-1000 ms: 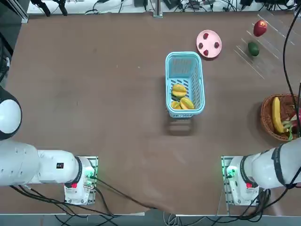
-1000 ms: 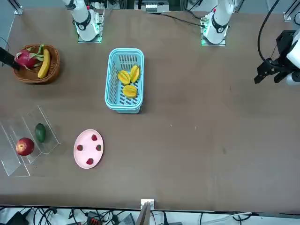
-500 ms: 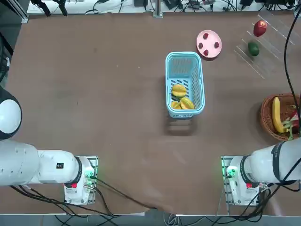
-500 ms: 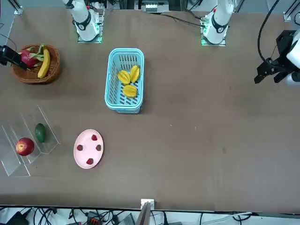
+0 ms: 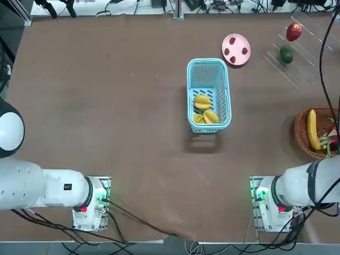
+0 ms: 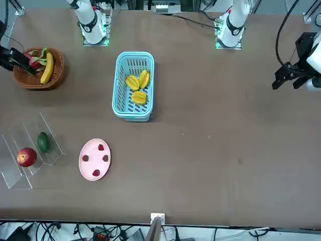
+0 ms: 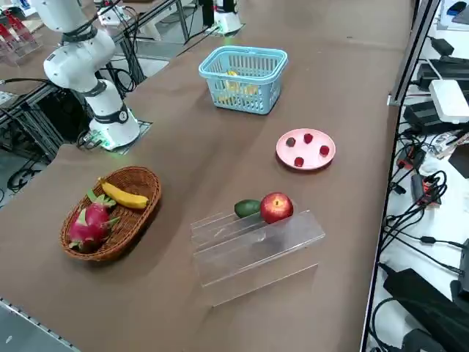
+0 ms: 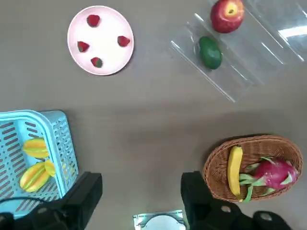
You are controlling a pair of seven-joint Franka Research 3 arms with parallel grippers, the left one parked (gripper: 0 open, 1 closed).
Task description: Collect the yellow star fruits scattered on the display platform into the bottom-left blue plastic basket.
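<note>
Honestly you look about done here, so the step in hand is just backing off cleanly. Going big to small in the top view: the display platform point(image 5: 297, 50) sits out at 2 o'clock from table centre and only carries a red apple point(image 5: 294, 32) and a green fruit point(image 5: 286, 54), no yellow left on it. The blue plastic basket point(image 5: 209, 66) is just past centre toward 12 o'clock, with all three yellow star fruits point(image 5: 203, 102) piled at its near end. Your right gripper point(image 8: 141, 191) hangs high over the table between the blue basket and the woven basket point(image 8: 254, 165) at 3 o'clock, jaws spread wide and empty. Keep it high and swing wide of both baskets.
</note>
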